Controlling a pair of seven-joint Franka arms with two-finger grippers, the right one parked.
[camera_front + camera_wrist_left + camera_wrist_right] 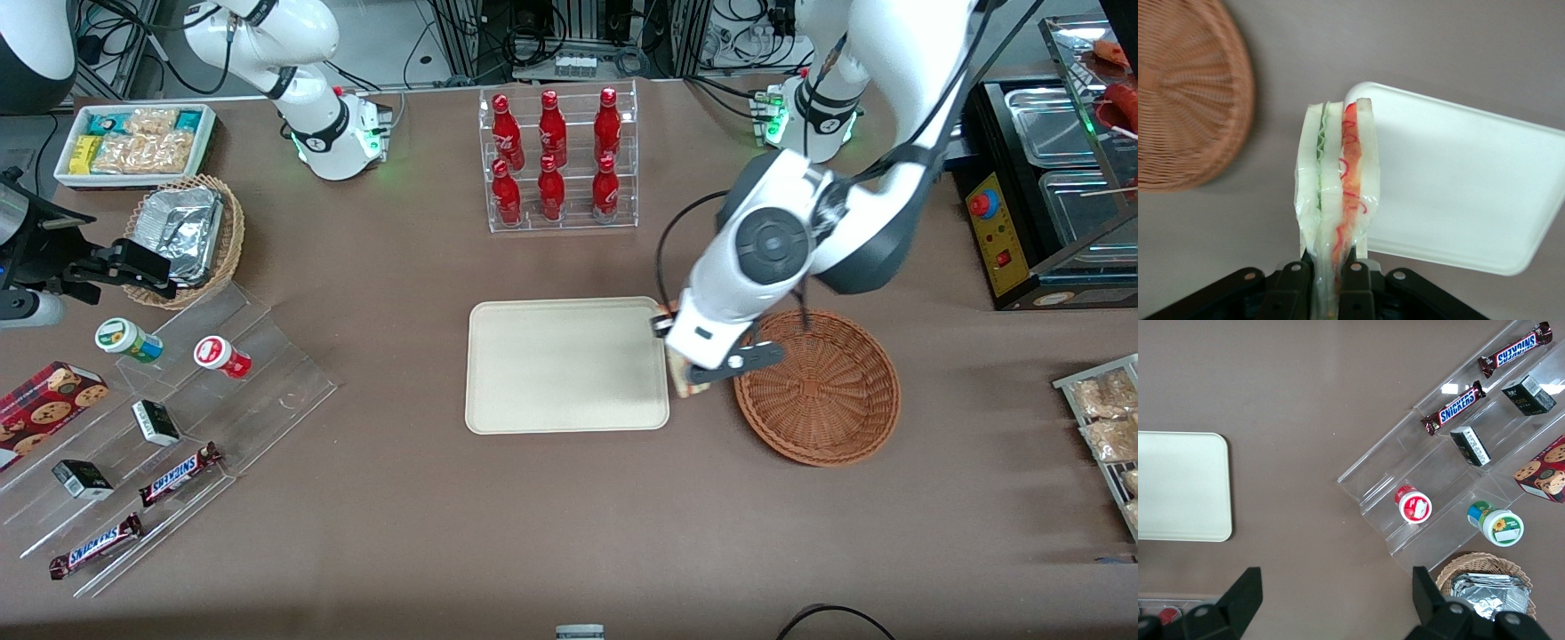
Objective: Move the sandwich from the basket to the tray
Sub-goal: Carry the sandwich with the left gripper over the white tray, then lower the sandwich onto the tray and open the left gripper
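Sandwich held up between basket and tray

Sandwich [1338, 180] is pinched in the jaws of the gripper [1335, 263]. The jaws are closed tight on its thin end, w/ the wide end sticking out. It is in a clear wrap. You can see pale bread, a green strip and a red-orange strip along its edge.

In the front view the gripper [689, 373] hangs over the gap between the basket [822, 391] and the tray [569, 364]. The sandwich [680, 378] shows just at the tray's edge, on the side facing the basket. It is up off the bench [569, 516], not lying on anything. Most of it is hidden by the arm in that view.

The round brown basket sits just beside the tray, toward the working arm's end of the bench. The tray is flat & cream-white, w/ nothing on it.

A clear rack of red bottles [556, 160] stands farther from the front camera than the tray. Snack bars [178, 473] and small tubs [132, 340] lie on clear steps toward the parked arm's end.
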